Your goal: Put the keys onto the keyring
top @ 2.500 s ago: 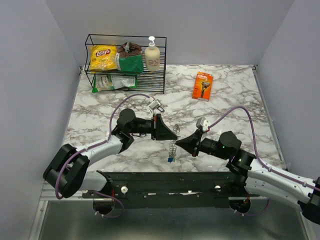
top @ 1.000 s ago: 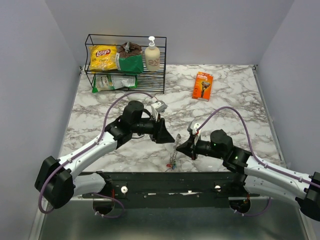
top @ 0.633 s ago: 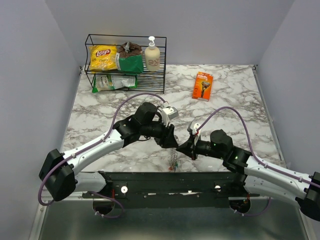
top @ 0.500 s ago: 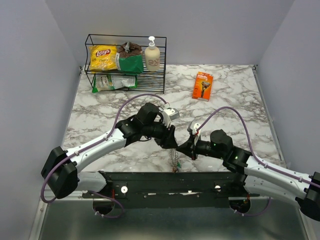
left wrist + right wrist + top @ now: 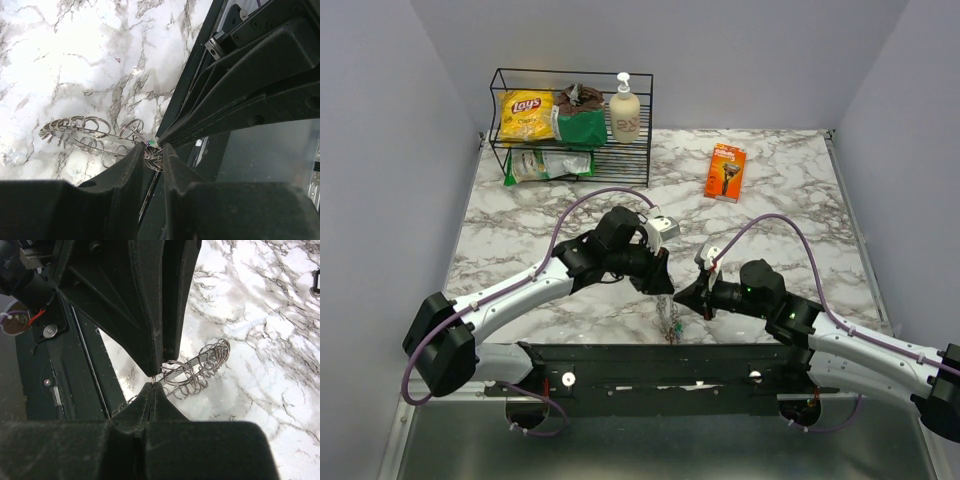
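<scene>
The keyring (image 5: 671, 322) is a silvery bar strung with small wire rings. It hangs at the table's front edge between both arms. My right gripper (image 5: 681, 293) is shut on a thin wire of the keyring (image 5: 200, 366), which sticks out at its tip (image 5: 154, 388). My left gripper (image 5: 664, 284) comes in from the left, and its fingers (image 5: 134, 161) are narrowed onto a bundle of the rings (image 5: 153, 155). A small green piece (image 5: 150, 144) shows atop that bundle. The keys do not otherwise show clearly.
A black wire rack (image 5: 570, 150) stands at the back left with a chips bag (image 5: 525, 113) and a soap bottle (image 5: 624, 110). An orange box (image 5: 725, 172) lies at the back right. The black mounting rail (image 5: 650, 360) runs just below the grippers.
My left arm has moved down and turned beside the right gripper's tip. Its jaws have narrowed round the keyring's rings. The right arm has moved down with the keyring.
</scene>
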